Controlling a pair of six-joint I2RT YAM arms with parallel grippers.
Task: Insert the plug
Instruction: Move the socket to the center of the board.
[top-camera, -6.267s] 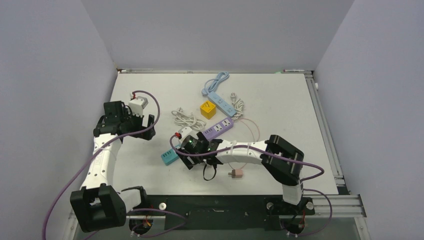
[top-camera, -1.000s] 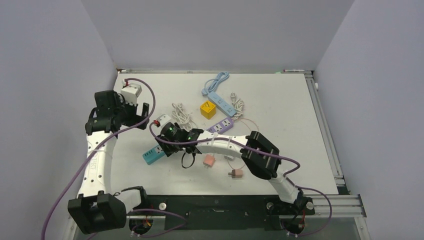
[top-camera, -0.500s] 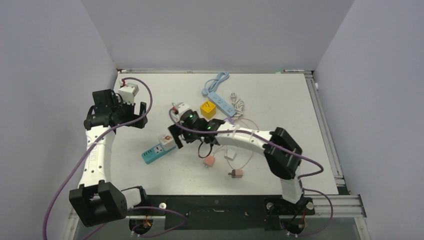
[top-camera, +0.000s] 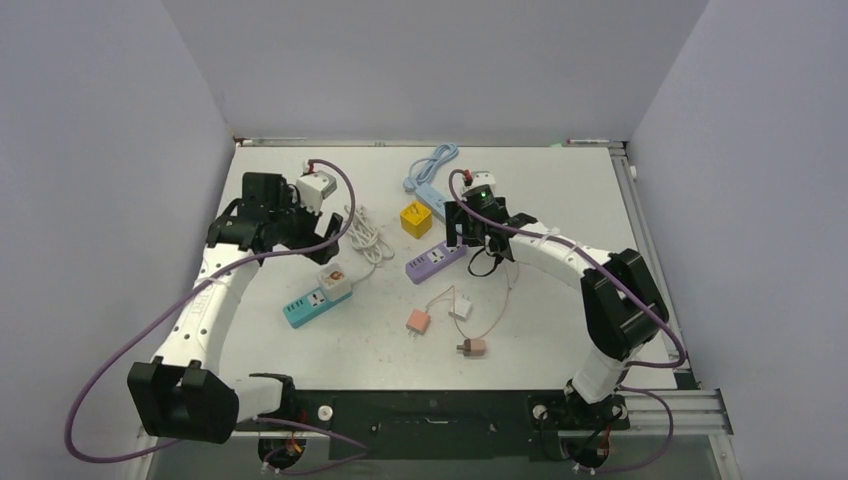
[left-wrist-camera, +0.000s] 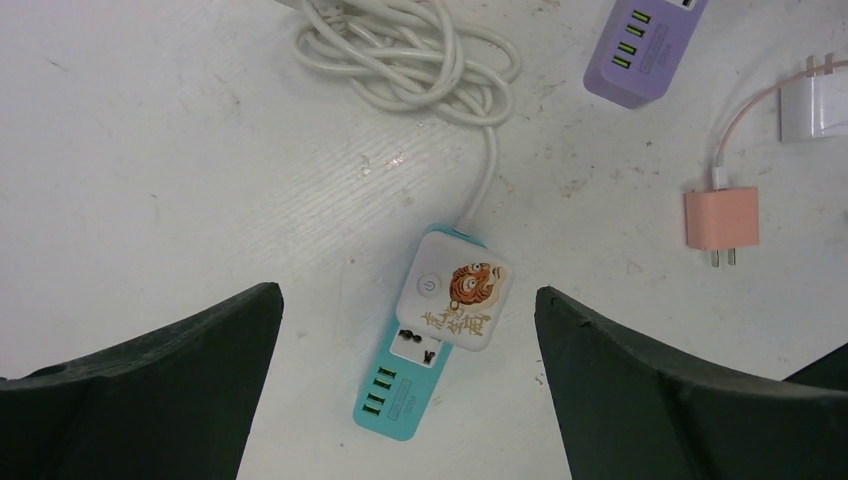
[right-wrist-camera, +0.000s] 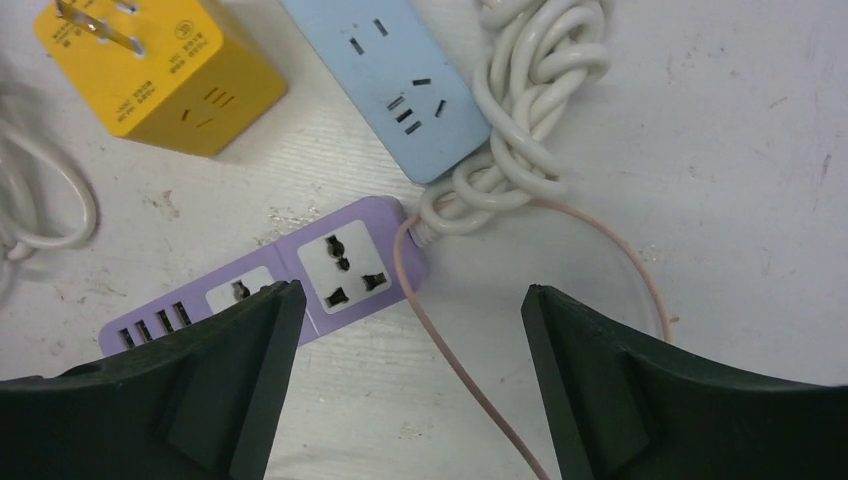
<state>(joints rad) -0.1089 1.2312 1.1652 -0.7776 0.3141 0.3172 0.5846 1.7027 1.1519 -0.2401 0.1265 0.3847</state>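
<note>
The plug (left-wrist-camera: 455, 300), a white square block with a tiger picture, sits on the teal power strip (left-wrist-camera: 400, 405), over its socket nearest the cord. My left gripper (left-wrist-camera: 408, 295) hangs open above both, touching neither. From above, the plug (top-camera: 333, 277) and teal strip (top-camera: 305, 308) lie just below and right of the left gripper (top-camera: 312, 235). My right gripper (right-wrist-camera: 412, 292) is open and empty above the cord end of a purple power strip (right-wrist-camera: 300, 275), well apart from the plug. The top view puts the right gripper (top-camera: 472, 240) at centre right.
A coiled white cord (left-wrist-camera: 410, 55) runs from the teal strip. A yellow cube adapter (right-wrist-camera: 160, 70), a light blue strip (right-wrist-camera: 400, 80) and the purple strip's white cord coil (right-wrist-camera: 530, 110) lie behind the purple strip. A pink charger (left-wrist-camera: 721, 220), a white charger (left-wrist-camera: 815, 100) and a thin pink cable (right-wrist-camera: 470, 370) lie nearer.
My right gripper has opened, left the plug on the teal strip and swung right to above the purple strip. My left arm has swung right, over the teal strip.
</note>
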